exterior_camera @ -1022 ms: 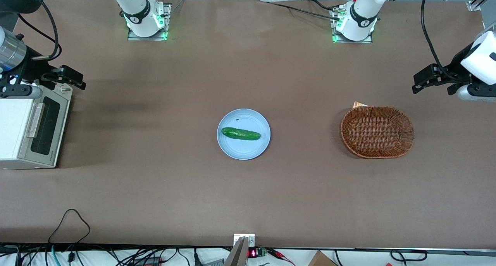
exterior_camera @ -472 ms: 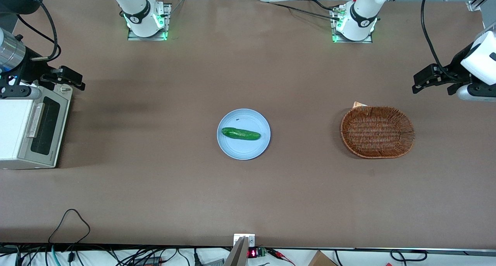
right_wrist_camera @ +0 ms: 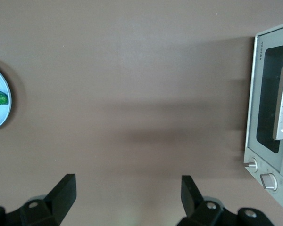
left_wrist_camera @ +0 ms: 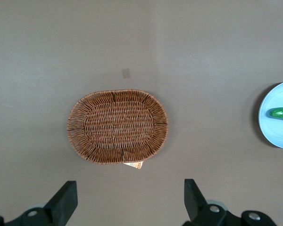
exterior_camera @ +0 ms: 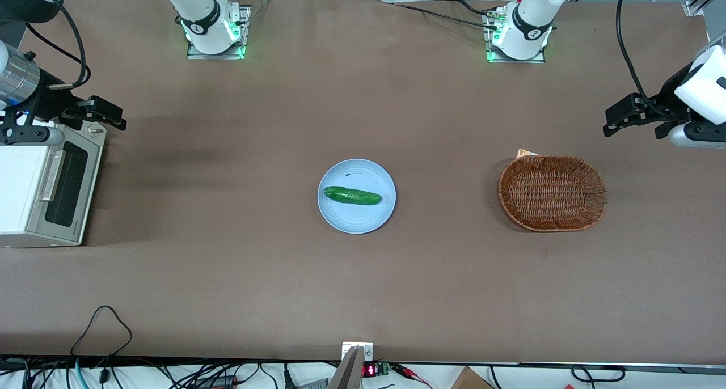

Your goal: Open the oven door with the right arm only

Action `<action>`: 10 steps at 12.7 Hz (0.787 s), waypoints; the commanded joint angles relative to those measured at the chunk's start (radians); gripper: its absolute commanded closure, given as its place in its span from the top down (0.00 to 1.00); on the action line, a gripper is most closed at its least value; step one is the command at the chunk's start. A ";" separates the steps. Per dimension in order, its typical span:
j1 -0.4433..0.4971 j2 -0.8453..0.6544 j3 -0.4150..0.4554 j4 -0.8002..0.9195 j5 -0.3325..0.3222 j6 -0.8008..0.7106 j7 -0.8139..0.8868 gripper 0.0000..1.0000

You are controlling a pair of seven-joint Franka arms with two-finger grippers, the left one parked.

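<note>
Little has changed over the last sec: our right arm (exterior_camera: 22, 80) has barely drifted, gripper (exterior_camera: 110, 117) hovering above the oven's knob end, fingers (right_wrist_camera: 61, 193) spread wide w/ nothing between them. The oven door (exterior_camera: 65, 185) is shut, at the working arm's end of the table, its bar handle (exterior_camera: 50, 175) untouched, so we judge the approach isn't done yet. Plate (exterior_camera: 332, 213) w/ cucumber (exterior_camera: 352, 195) sits mid-table, basket (exterior_camera: 552, 192) toward the parked arm's end; neither blocks our path to the handle.
</note>
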 commanded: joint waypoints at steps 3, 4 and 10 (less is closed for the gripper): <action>-0.008 0.014 0.001 0.033 0.008 -0.058 -0.019 0.16; -0.006 0.014 0.001 0.033 0.006 -0.053 -0.019 0.08; -0.005 0.014 0.001 0.041 -0.006 -0.078 -0.019 0.01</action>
